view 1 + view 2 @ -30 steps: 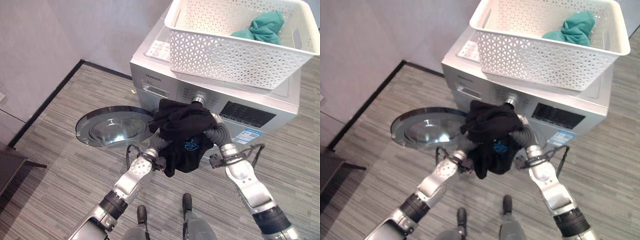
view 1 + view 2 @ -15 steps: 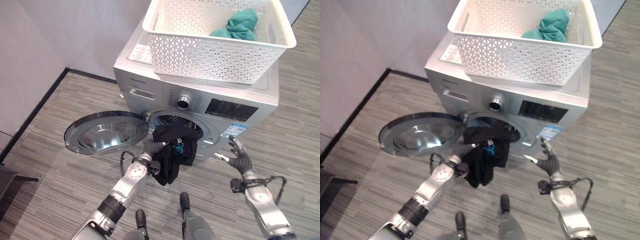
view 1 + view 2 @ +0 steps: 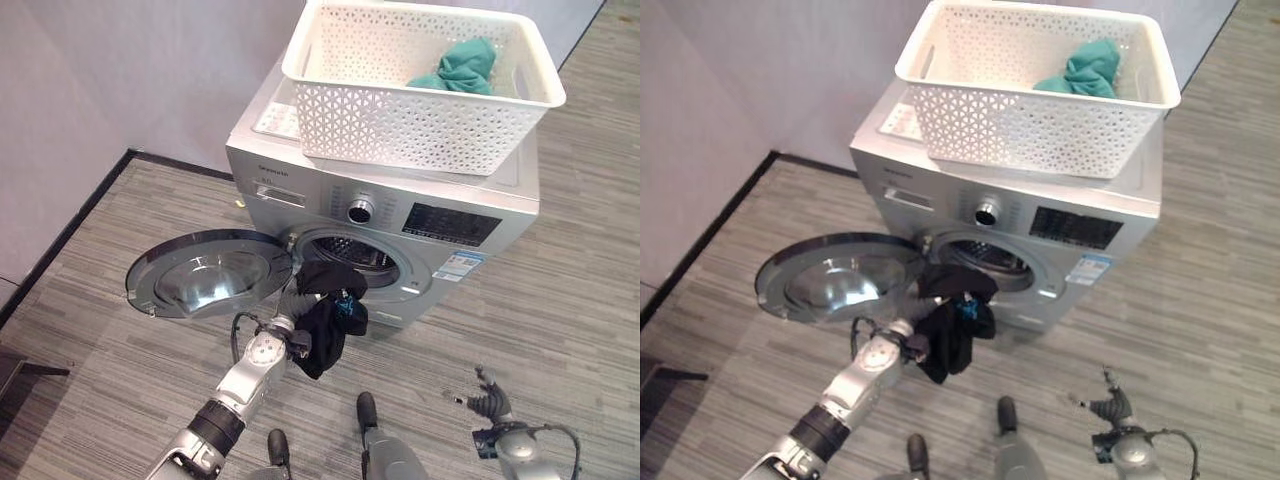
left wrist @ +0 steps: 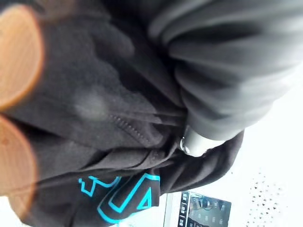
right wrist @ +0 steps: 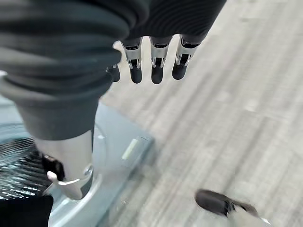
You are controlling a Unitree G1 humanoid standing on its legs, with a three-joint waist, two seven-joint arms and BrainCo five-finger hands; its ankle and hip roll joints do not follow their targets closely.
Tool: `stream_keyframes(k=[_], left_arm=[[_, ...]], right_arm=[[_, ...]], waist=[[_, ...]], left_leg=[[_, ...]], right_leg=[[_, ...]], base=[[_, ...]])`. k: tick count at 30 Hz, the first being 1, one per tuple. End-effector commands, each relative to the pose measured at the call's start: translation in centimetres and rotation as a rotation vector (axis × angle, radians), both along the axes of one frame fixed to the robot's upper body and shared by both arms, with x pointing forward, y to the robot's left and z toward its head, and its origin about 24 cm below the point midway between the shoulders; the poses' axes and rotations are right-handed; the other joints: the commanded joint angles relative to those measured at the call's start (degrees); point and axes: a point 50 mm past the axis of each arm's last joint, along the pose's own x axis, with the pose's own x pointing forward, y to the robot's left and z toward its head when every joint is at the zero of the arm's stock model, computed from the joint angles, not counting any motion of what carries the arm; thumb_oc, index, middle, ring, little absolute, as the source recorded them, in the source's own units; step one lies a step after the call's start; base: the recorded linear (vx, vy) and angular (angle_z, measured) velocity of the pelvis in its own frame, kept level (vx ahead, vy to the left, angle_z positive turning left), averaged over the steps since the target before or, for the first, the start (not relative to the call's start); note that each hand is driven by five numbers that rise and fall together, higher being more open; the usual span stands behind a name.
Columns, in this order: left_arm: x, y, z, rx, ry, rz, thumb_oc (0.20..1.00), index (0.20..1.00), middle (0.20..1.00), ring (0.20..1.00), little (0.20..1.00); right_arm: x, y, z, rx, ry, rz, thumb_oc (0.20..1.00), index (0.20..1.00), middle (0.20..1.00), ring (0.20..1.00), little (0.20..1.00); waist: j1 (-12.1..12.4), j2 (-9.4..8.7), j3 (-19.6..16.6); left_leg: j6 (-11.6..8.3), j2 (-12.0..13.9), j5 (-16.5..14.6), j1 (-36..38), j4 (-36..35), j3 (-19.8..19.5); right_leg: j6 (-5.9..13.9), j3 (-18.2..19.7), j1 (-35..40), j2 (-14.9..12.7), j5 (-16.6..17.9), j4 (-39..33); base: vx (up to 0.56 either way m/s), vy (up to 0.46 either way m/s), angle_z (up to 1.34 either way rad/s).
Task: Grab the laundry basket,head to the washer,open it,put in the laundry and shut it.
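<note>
A silver washer (image 3: 300,190) stands with its round door (image 3: 205,275) swung open to the left. On top of it sits the white laundry basket (image 3: 420,125) with a teal cloth (image 3: 460,65) inside. A black garment (image 3: 325,320) with a cyan print hangs from my left hand in front of the drum opening (image 3: 345,255) down toward the floor. My left hand (image 3: 292,345) is curled into the cloth (image 4: 94,109). Low at the right, my right hand (image 3: 488,403) is away from the washer, its fingers (image 5: 151,66) straight and holding nothing.
A grey wall (image 3: 120,70) with a dark skirting runs behind and to the left of the washer. Striped grey flooring (image 3: 560,300) spreads out in front and to the right. A dark piece of furniture (image 3: 15,372) shows at the lower left edge.
My right hand has dropped from in front of the washer to low at the right. The black garment and my left hand stay at the drum opening, slightly lower.
</note>
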Motion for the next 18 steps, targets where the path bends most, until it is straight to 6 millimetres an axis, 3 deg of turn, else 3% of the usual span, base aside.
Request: stream_keyframes(k=[1, 4, 8, 10, 11, 14, 15, 18], left_arm=[[1.0, -0.6, 1.8, -0.117, -0.082, -0.003, 0.2, 0.2, 0.2, 0.2, 0.2], [0.5, 0.2, 1.2, -0.123, -0.057, 0.015, 0.2, 0.2, 0.2, 0.2, 0.2], [-0.1, 2.0, 0.5, -0.126, -0.037, 0.078, 0.2, 0.2, 0.2, 0.2, 0.2], [-0.3, 2.6, 0.2, -0.124, -0.026, 0.093, 0.2, 0.2, 0.2, 0.2, 0.2], [-1.0, 3.4, -0.6, -0.11, 0.0, 0.112, 0.2, 0.2, 0.2, 0.2, 0.2], [-1.6, 3.8, -1.3, -0.095, 0.025, 0.115, 0.2, 0.2, 0.2, 0.2, 0.2], [-1.8, 3.9, -1.5, -0.089, 0.041, 0.104, 0.2, 0.2, 0.2, 0.2, 0.2], [-2.0, 3.9, -1.8, -0.072, 0.053, 0.096, 0.2, 0.2, 0.2, 0.2, 0.2]], right_arm=[[-0.2, -0.9, -0.1, 0.03, -0.005, -0.057, 1.0, 1.0, 1.0, 1.0, 1.0], [0.0, 0.2, -0.4, 0.08, -0.004, -0.047, 1.0, 1.0, 1.0, 1.0, 1.0], [0.8, 1.2, -0.1, 0.134, -0.031, -0.018, 1.0, 1.0, 1.0, 1.0, 1.0], [1.0, 1.3, 0.1, 0.139, -0.043, -0.013, 1.0, 1.0, 1.0, 1.0, 1.0], [1.4, 1.3, 0.3, 0.148, -0.049, -0.013, 1.0, 1.0, 1.0, 1.0, 1.0], [1.7, 1.3, 0.3, 0.151, -0.052, -0.029, 1.0, 1.0, 1.0, 1.0, 1.0], [1.9, 1.2, 0.4, 0.159, -0.06, -0.051, 1.0, 1.0, 1.0, 1.0, 1.0], [2.1, 1.3, 0.3, 0.168, -0.065, -0.069, 1.0, 1.0, 1.0, 1.0, 1.0]], waist=[[0.62, 0.5, -2.1], [1.2, 0.13, -1.77], [2.19, -0.97, -0.83], [2.47, -0.93, -0.7], [2.9, -0.3, -0.63], [3.2, 0.38, -0.82], [2.91, 1.02, -0.05], [2.4, 1.63, 0.69]], left_leg=[[0.97, -0.21, -4.63, 0.3, 0.35, -1.59], [1.66, -0.62, -4.84, 1.39, 0.72, -1.46], [3.26, -2.21, -9.54, -2.81, 10.36, -1.54], [3.83, -2.65, -10.59, -3.24, 11.48, -1.71], [5.54, -4.51, -12.73, -3.53, 13.66, -2.72], [6.8, -5.8, -13.7, -3.28, 14.61, -3.38], [7.72, -6.6, -14.11, -2.87, 15.87, -4.67], [8.41, -7.35, -14.9, -2.26, 16.59, -5.97]], right_leg=[[2.66, -0.6, 4.25, -1.9, -7.62, 0.5], [2.93, 0.28, 4.8, -2.31, -7.68, 0.67], [3.59, 2.24, 4.06, -4.17, -7.12, 1.74], [3.92, 2.72, 3.71, -4.59, -7.11, 2.26], [4.39, 4.0, 2.09, -6.04, -7.48, 6.24], [4.64, 4.57, 0.53, -6.66, -8.47, 11.06], [4.18, 5.83, -1.44, -6.07, -9.04, 18.4], [3.96, 8.56, -4.21, -5.04, -8.95, 23.41]], base=[[0.03, 0.068, -0.01], [0.0, 0.084, 0.0], [-0.05, 0.095, -0.19], [-0.04, 0.176, -0.14], [-0.04, 0.32, -0.05], [-0.01, 0.198, -0.05], [-0.01, 0.179, -0.01], [0.02, 0.109, 0.15]])
